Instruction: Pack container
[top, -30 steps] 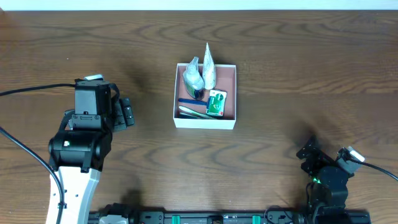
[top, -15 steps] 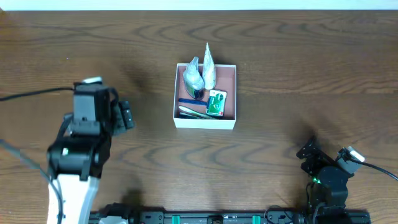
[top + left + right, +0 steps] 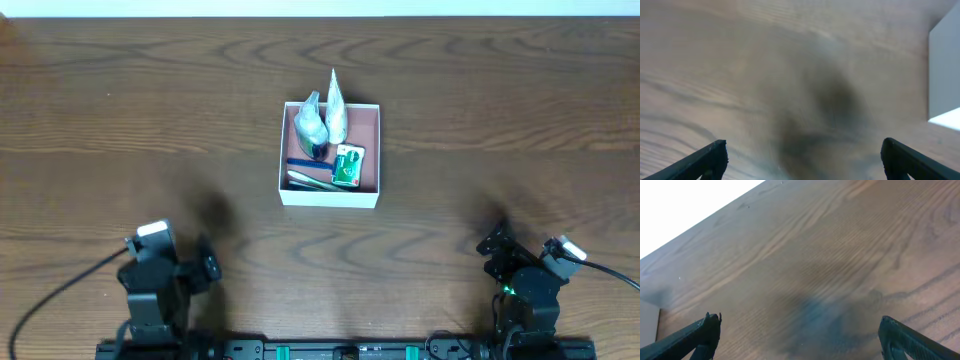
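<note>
The container, a square white box with a pinkish-brown inside, sits at the table's middle. It holds two pale tubes, a green-and-white packet, and a blue-handled item. My left gripper is open and empty at the front left, far from the box; its fingers show wide apart in the left wrist view, with a box corner at the right edge. My right gripper is open and empty at the front right, its fingers spread over bare wood in the right wrist view.
The brown wooden table runs to a white far edge. A black rail lies along the front edge between the two arm bases. Cables trail from both arms.
My left arm has drawn back from beside the box's left side to the front left edge of the table. The right arm and the box have not moved.
</note>
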{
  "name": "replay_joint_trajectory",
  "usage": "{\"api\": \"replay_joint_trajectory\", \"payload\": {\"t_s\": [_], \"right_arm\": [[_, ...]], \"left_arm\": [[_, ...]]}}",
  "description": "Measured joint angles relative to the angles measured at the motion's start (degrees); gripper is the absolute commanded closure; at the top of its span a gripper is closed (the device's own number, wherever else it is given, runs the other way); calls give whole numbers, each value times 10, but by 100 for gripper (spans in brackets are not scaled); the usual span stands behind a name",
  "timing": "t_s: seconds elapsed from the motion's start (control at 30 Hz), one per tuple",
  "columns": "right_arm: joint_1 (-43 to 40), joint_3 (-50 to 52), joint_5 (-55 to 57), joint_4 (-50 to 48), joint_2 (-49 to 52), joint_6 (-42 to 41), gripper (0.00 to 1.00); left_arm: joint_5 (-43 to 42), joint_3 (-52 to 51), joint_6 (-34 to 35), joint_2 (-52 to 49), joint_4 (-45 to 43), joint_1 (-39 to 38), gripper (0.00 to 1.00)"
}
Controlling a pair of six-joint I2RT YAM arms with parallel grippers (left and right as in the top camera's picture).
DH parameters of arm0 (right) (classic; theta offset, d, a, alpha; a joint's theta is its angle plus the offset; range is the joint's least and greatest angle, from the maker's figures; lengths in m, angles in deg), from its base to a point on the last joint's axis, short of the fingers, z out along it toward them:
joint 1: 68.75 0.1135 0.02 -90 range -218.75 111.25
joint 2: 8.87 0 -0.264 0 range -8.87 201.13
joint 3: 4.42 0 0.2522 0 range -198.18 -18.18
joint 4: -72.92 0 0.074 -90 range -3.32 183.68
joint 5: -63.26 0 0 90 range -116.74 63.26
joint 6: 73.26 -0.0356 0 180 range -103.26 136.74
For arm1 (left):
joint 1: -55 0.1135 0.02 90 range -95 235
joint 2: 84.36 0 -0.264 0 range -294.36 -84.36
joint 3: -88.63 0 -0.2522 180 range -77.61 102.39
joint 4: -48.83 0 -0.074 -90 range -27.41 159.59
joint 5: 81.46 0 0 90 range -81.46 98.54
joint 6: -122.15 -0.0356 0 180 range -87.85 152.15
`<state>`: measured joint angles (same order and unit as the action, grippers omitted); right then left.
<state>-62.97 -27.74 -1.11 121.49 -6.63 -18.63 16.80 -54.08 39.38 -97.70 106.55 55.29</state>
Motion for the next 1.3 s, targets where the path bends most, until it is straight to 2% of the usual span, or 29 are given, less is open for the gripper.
{"api": "replay_joint_trajectory", "payload": {"t_s": [0.3, 1.3], "right_arm": [[0, 0, 0, 0, 0, 0, 1], [0, 0, 0, 0, 0, 0, 1]], "left_arm": [[-46, -111, -2, 124, -1, 7, 2], [-64, -126, -2, 127, -6, -6, 2]]}}
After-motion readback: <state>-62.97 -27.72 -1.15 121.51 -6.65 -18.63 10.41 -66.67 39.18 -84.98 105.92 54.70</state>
